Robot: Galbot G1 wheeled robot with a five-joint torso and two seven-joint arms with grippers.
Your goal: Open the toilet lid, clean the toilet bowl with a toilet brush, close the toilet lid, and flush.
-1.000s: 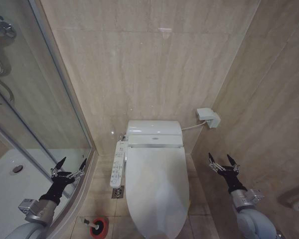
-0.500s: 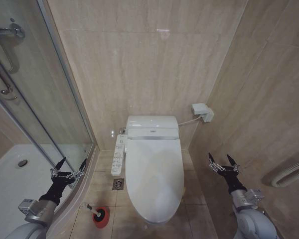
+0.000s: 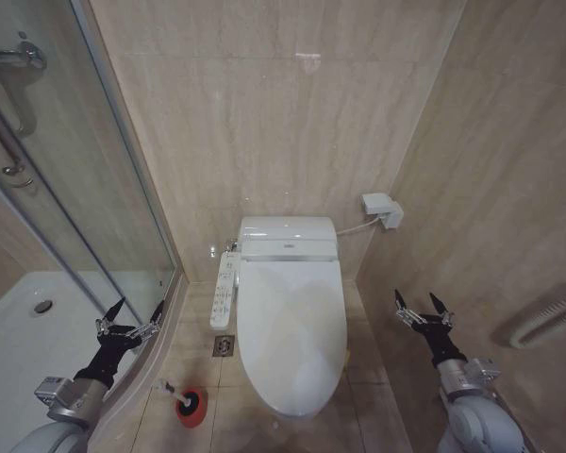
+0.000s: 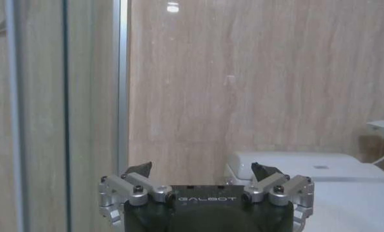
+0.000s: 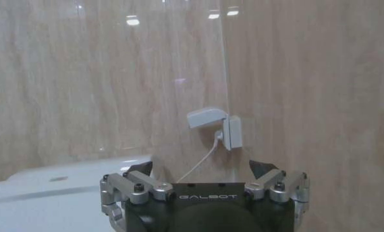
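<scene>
The toilet lid is a glossy white oval lying shut over the toilet, so the toilet bowl is hidden beneath it. A white bidet control strip runs along the toilet's left side. The toilet brush has a thin pale handle and rests in a small red round holder on the floor, left of the toilet's front. My left gripper hangs open low on the left, above and left of the brush. My right gripper is open low on the right, beside the toilet. Nothing is held.
A glass shower enclosure with a metal frame fills the left; its white tray lies below. Beige tiled walls close in behind and on the right. A white wall box with a cable sits to the right of the tank. A floor drain lies beside the toilet.
The whole picture has shifted as the camera pulled back, showing more floor, the toilet's front and the whole brush holder. Both grippers keep their pose, open.
</scene>
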